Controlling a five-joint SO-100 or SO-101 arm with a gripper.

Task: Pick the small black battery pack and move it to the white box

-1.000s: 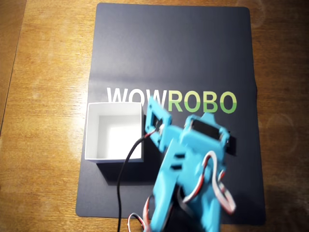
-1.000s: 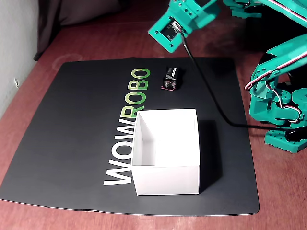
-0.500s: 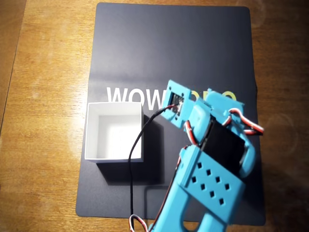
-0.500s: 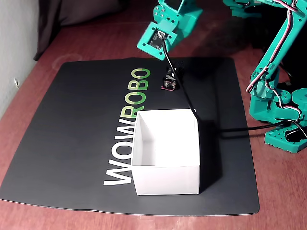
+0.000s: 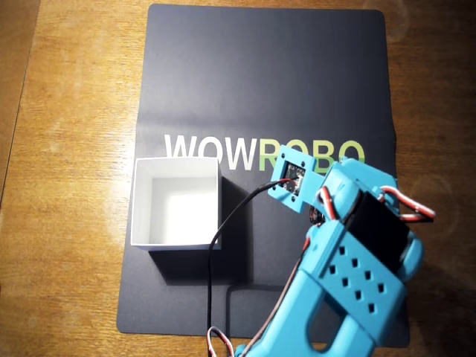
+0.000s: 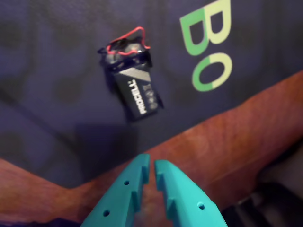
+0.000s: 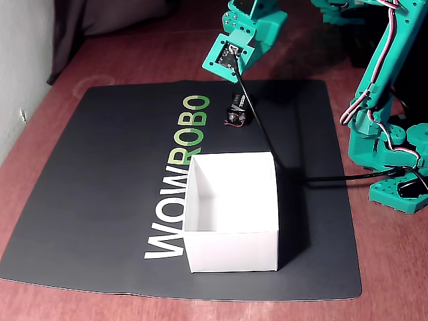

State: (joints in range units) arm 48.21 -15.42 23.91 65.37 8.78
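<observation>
The small black battery pack [image 6: 135, 90] lies flat on the dark mat, with white lettering on its face and red wires at its far end. In the fixed view it [image 7: 237, 110] lies next to the green letters, beyond the white box [image 7: 231, 251]. In the overhead view the arm hides it. The white box [image 5: 177, 175] stands open and empty on the mat. My gripper [image 6: 152, 166] hovers above the mat's edge, apart from the pack. Its teal jaws are nearly together and hold nothing.
A dark mat [image 5: 260, 89] with WOWROBO lettering covers the wooden table [image 5: 74, 89]. A black cable [image 7: 267, 140] runs from the wrist camera past the box to the arm's base [image 7: 394, 154] at the right of the fixed view.
</observation>
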